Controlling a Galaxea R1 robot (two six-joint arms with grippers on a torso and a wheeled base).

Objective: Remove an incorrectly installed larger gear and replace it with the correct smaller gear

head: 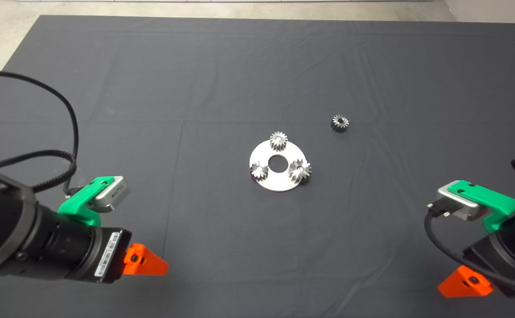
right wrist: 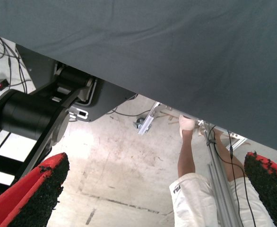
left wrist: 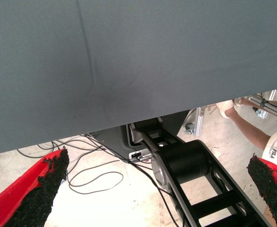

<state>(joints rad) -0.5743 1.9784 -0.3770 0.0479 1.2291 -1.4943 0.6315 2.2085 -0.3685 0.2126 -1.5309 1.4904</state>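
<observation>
A round steel plate (head: 279, 183) with a centre hole lies mid-mat and carries three gears. The larger gear (head: 300, 170), shiny with slanted flaring teeth, sits on the plate's right side. Two small straight-toothed gears sit on the plate's far edge (head: 278, 140) and left edge (head: 259, 171). The smaller gear (head: 339, 122) lies loose on the mat, up and to the right of the plate. My left gripper (head: 145, 261) waits at the lower left and my right gripper (head: 465, 282) at the lower right. Both are far from the gears. Each wrist view shows its pads (left wrist: 44, 189) (right wrist: 39, 189) wide apart with nothing between.
The dark mat (head: 195, 79) spreads on all sides of the plate, with pale floor past its far edge. A black cable (head: 70, 132) loops over the left arm. Both wrist views look under the mat's edge at the floor, the robot's base and a person's leg (right wrist: 188, 161).
</observation>
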